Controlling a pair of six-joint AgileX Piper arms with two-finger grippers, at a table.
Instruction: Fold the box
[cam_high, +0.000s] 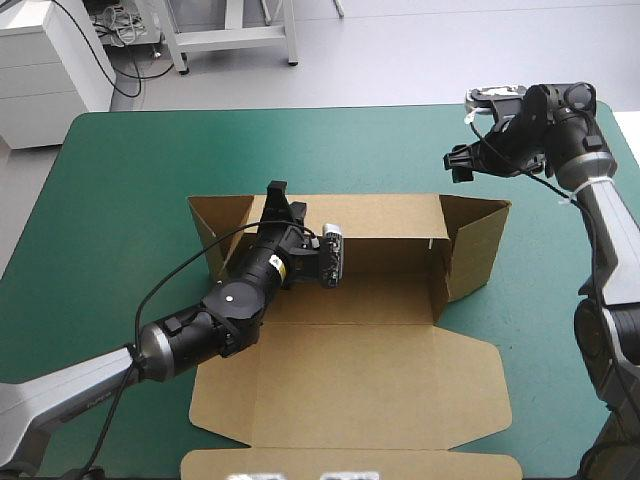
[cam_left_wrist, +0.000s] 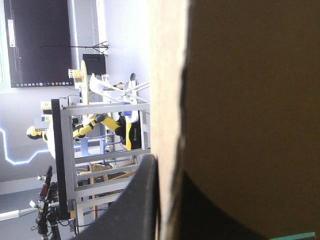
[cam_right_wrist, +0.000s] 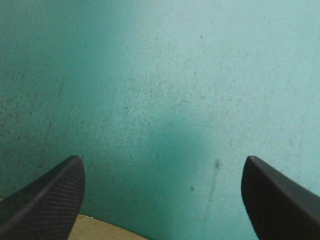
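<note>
The brown box lies in the middle of the table. Its back wall is raised, both side walls stand at an angle, and the lid lies flat toward the front. My left gripper reaches over the box floor to the left part of the back wall. In the left wrist view it is shut on the upright board. My right gripper hangs raised beyond the box's right corner. Seen from its own wrist, the right gripper is open over the cover, with a sliver of board below.
The teal-green cover spreads wide to the left, right and behind the box. The lid's outer flap reaches the table's near edge.
</note>
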